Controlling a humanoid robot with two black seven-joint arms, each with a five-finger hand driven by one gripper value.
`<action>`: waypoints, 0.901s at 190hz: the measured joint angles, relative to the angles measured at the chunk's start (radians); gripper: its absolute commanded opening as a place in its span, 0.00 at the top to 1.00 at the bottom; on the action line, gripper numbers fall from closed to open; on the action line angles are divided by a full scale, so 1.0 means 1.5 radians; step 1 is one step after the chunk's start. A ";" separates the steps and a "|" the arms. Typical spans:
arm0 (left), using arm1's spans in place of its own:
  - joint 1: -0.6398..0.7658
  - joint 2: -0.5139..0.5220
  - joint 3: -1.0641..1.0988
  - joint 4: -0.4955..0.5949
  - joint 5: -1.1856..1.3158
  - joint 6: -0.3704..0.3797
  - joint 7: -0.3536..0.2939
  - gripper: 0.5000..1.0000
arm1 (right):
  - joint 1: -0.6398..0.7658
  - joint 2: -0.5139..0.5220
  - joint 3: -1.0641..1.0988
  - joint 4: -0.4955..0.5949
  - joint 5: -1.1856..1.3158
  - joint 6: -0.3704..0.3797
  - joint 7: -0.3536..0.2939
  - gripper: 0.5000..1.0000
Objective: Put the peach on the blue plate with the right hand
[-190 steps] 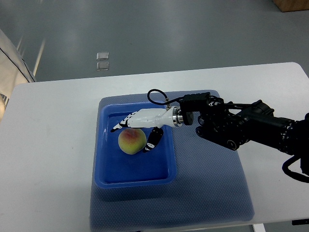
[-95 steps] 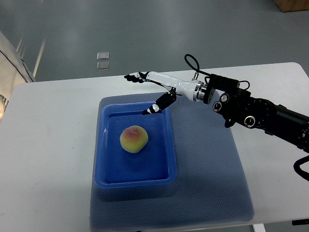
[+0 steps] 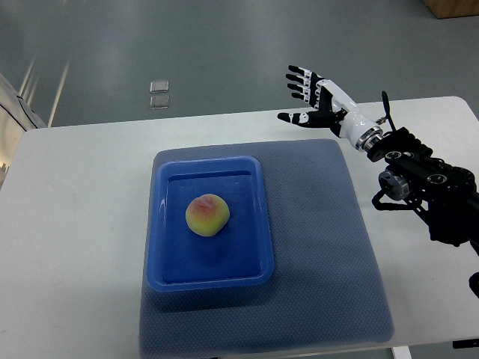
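Note:
A yellow-pink peach (image 3: 206, 215) lies in the middle of the blue plate (image 3: 209, 278), a rectangular tray resting on a blue-grey mat (image 3: 322, 247). My right hand (image 3: 307, 97) is raised over the table's far edge, well to the upper right of the plate, with its white and black fingers (image 3: 301, 77) spread and nothing in them. Its dark forearm (image 3: 423, 187) reaches in from the right edge. The left arm is out of sight.
The mat lies on a white table (image 3: 75, 224) whose far edge (image 3: 224, 114) borders grey floor. Two small square markers (image 3: 159, 93) sit on the floor beyond it. A brown box corner (image 3: 453, 7) shows at the top right.
The right hand let go of the peach, lifted off the plate and swung back to the upper right, fingers now spread. The peach stays on the plate.

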 measured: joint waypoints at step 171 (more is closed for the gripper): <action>0.000 0.000 0.000 0.000 0.000 0.000 0.000 0.00 | -0.048 0.038 0.044 -0.037 0.297 -0.032 -0.030 0.14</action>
